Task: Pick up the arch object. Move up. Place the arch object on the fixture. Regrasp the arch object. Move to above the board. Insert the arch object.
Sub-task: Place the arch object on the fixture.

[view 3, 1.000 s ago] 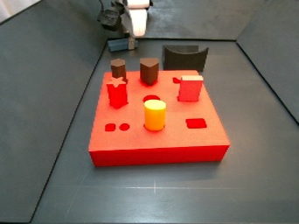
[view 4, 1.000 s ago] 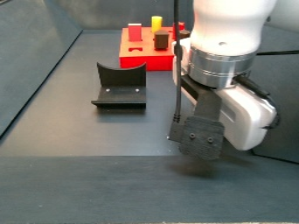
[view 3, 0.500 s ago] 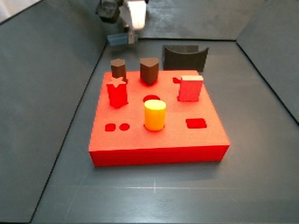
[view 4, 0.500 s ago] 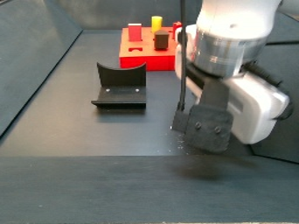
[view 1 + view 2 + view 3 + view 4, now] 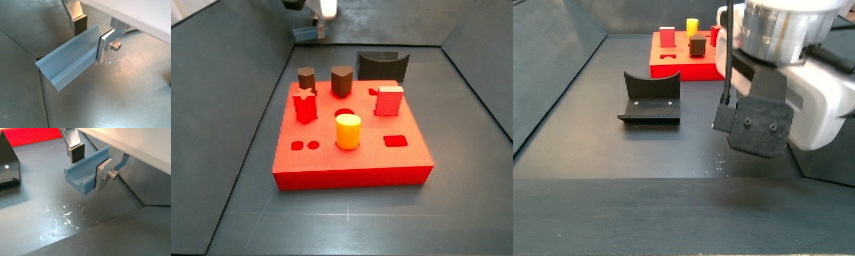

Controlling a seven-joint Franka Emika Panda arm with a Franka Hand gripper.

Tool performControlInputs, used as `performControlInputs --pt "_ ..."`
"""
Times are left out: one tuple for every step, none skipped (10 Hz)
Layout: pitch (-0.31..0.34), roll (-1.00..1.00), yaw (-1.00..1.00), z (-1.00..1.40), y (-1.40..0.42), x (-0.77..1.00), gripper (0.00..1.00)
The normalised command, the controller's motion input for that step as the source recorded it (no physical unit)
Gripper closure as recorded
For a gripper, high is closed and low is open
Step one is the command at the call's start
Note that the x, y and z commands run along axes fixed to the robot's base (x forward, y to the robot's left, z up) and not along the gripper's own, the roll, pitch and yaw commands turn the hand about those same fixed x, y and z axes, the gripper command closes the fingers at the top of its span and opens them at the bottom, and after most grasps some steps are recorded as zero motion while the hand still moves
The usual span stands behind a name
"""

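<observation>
The jaws are clamped on the arch object, which hangs clear above the floor in the gripper. Held off-centre, it could twist or slip before reaching the fixture.

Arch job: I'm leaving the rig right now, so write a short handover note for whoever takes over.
Gripper: shut on the arch, held clear above the floor, as both wrist views show.
Fixture: on the floor, nothing on it.
Board: on the floor, pegs standing in it.
Done: arch picked up and raised.
Left: place the arch on the fixture, regrasp it, move above the board, insert.
</observation>
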Motion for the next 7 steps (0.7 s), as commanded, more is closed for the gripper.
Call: performControlInputs --pt "0.021 0.01 0.00 1.00 0.00 -0.01 1.00" --pt "0.057 0.03 0.00 1.00 0.00 -0.02 1.00" --pt "0.084 0.04 0.00 1.00 0.00 -0.02 1.00" --pt "0.098 0.05 0.00 1.00 0.00 -0.02 1.00" --pt "0.120 0.07 0.01 1.00 -0.01 -0.02 1.00" --pt "0.130 0.08 0.01 1.00 -0.01 -0.02 1.00" --pt "0.132 0.09 0.02 1.00 -0.01 -0.02 1.00"
